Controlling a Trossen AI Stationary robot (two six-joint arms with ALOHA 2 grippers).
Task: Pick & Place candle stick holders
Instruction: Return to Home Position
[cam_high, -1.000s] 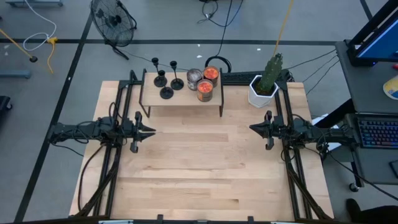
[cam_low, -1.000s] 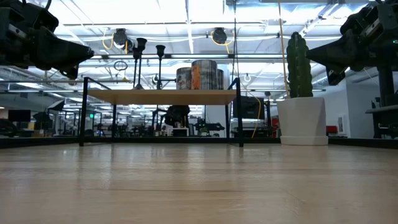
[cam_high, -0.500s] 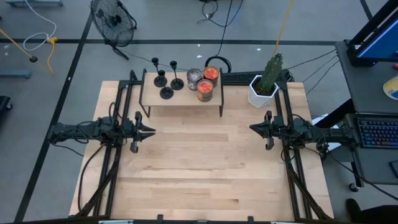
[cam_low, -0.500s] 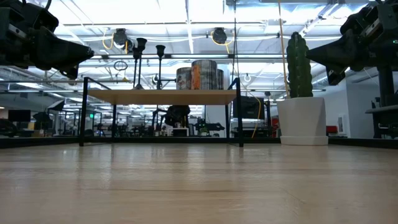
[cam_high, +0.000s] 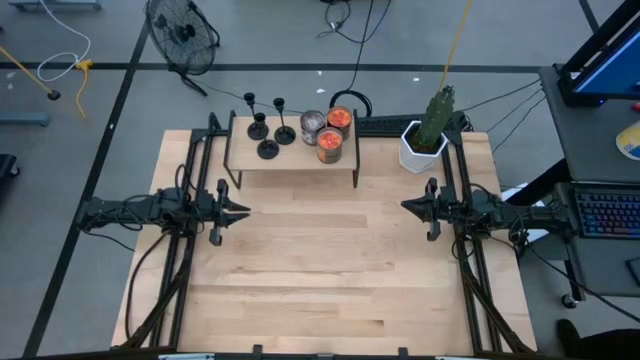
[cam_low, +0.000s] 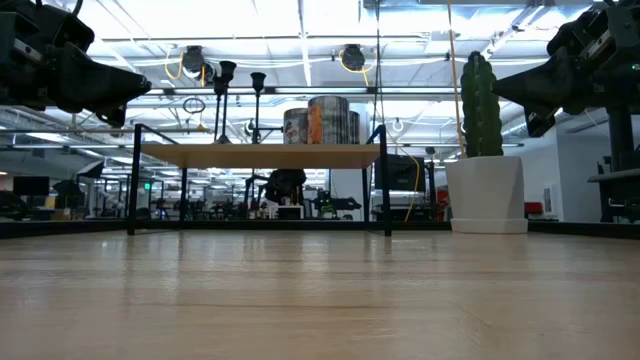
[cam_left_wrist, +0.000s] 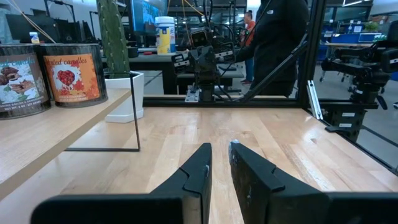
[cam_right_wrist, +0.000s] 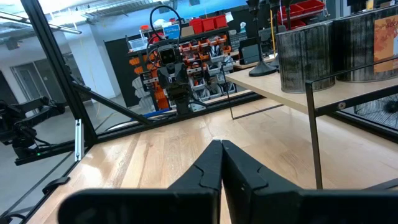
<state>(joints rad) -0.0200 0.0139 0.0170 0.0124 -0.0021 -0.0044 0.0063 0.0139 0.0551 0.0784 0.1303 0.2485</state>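
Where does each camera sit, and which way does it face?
High view: above the table, facing straight down; left gripper and right gripper point at each other.
Low view: at table-top height, facing the shelf; both grippers in the upper corners.
Left wrist view: on the left wrist, facing the right gripper; own fingers in front.
Right wrist view: on the right wrist, facing the left gripper; own fingers in front.
Shared: high and low views both show the candle stick holders on the shelf.

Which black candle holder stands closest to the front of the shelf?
The front candle holder: its base sits nearest the shelf edge facing the open table. The left holder and the right holder stand farther back.
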